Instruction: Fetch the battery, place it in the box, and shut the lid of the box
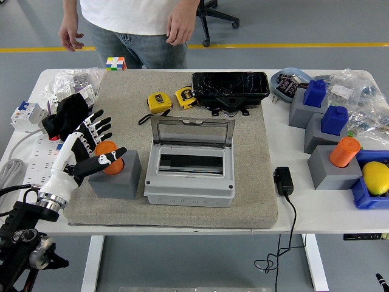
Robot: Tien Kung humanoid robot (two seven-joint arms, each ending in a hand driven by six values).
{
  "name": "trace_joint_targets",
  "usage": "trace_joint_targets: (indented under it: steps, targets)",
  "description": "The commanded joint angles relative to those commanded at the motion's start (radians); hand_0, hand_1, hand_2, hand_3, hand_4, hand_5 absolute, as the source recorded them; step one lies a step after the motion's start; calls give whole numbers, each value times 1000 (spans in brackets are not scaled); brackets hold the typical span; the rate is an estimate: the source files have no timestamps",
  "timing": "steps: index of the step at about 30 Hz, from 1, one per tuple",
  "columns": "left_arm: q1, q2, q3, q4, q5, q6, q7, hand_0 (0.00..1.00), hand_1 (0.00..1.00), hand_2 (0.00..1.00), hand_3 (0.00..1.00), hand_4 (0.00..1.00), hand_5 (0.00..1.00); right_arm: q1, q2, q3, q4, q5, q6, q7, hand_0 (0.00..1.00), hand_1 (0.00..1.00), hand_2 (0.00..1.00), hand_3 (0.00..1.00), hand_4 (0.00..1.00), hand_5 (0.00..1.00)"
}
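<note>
From the head view, the left hand (91, 149) reached in from the lower left over the grey mat (255, 176) that covered the middle of the white bench (292, 213). Its fingers (97, 128) were spread wide around the orange battery (108, 157), the thumb lying across the front of it and the other fingers fanned out behind; whether they pressed on it firmly could not be told. The battery stood upright in a grey holder (118, 179) at the left of the mat.

Just to the right of the holder sat the grey box (189, 182), its clear lid (192, 132) raised upright at the back and the inside open. Behind the box lay two yellow tape measures (159, 101) and a black case (231, 85).

On the right side of the bench stood more grey holders, two with blue blocks (315, 92) and one with a second orange cylinder (344, 151). A blue tray (364, 198) at the right edge held a yellow lemon (376, 177). A black adapter (283, 180) lay beside the mat, its cord hanging over the near edge.

A person (140, 15) stood at the far side, both hands hanging free above the bench, touching nothing.
</note>
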Motion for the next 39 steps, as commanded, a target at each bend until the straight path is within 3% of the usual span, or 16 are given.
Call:
trace_joint_targets:
  steps: [17, 18, 23, 24, 29, 30, 39]
  targets:
    - [0, -3, 20, 16, 5, 28, -8, 801, 870, 799, 835, 998, 116, -2, -1, 4, 0, -2, 0, -1, 839, 843, 808, 840, 998, 998]
    - [1, -3, 21, 17, 5, 30, -8, 774, 828, 714, 755, 998, 124, -2, -1, 4, 0, -2, 0, -1, 838, 843, 808, 840, 998, 998]
    - [1, -2, 23, 17, 10, 32, -7, 774, 828, 714, 755, 998, 124, -2, -1, 5, 0, -3, 0, -1, 838, 843, 808, 840, 998, 998]
    - [1, -2, 23, 16, 11, 33, -7, 723, 785, 656, 679, 998, 129, -3, -1, 6, 0, -3, 0, -1, 838, 842, 808, 839, 998, 998]
    - [-1, -1, 25, 16, 12, 37, -7, 723, 785, 656, 679, 998, 129, -2, -1, 10, 0, -6, 0, -1, 838, 842, 808, 839, 998, 998]
    - [-1, -1, 25, 17, 11, 37, -7, 689, 737, 624, 642, 998, 129, -2, -1, 10, 0, -6, 0, -1, 837, 842, 807, 839, 998, 998]
    - [-4, -6, 32, 32, 14, 38, -9, 681, 740, 621, 648, 998, 130, 0, 0, 21, 0, -11, 0, -1, 837, 842, 807, 838, 998, 998]
